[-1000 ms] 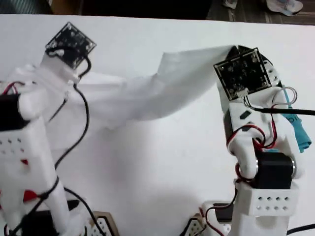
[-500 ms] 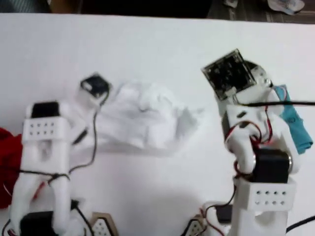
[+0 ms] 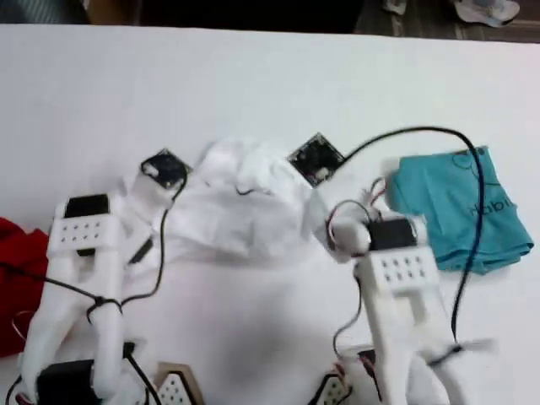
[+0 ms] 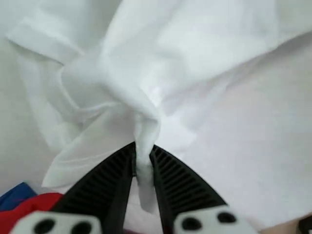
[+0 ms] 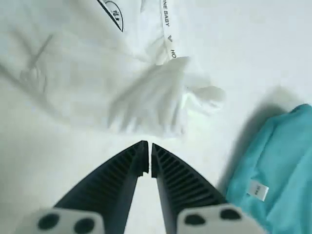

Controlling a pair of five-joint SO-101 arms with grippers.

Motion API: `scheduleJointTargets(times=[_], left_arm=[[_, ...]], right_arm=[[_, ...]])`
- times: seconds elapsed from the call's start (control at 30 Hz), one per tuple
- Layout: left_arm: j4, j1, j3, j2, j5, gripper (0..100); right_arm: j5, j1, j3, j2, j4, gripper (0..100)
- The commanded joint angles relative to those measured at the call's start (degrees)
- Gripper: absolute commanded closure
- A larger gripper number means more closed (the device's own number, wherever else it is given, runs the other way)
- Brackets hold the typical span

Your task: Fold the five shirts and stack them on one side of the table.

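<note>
White counter [image 3: 270, 76], white shirt [image 3: 240, 211] down from a stretched hold into a heap.
Left of the white shirt a red shirt [image 3: 17, 270] lies at the counter's edge, and the left gripper [image 4: 143, 161] pinches a twisted fold on the shirt's left side. A second ago the garment hung stretched between both arms; now it lies crumpled. The right gripper [image 5: 148, 153], jaws nearly together and empty, has swung in just beside its right edge, uncovering the folded teal shirt [image 3: 451, 211] farther right. This fold probably needs a fresh spread.
</note>
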Motion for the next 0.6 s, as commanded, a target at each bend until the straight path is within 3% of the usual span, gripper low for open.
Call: scheduleJointTargets(times=[0.0,0.1,0.33,0.57], left_arm=[[-0.44,-0.53,-0.04,-0.70,0.26,97],[-0.79,-0.53,-0.04,-0.70,0.26,97],[-1.05,-0.53,-0.48,-0.70,0.26,97],[-2.90,-0.70,-0.04,-0.70,0.26,97]], right_arm=[[-0.62,-1.89,-9.05,11.38,-0.04,93.7],[-0.70,-4.26,-21.36,22.37,4.18,85.8],[0.70,-5.23,-51.34,44.88,13.05,89.7],[0.88,-4.62,-60.84,60.00,21.85,90.0]])
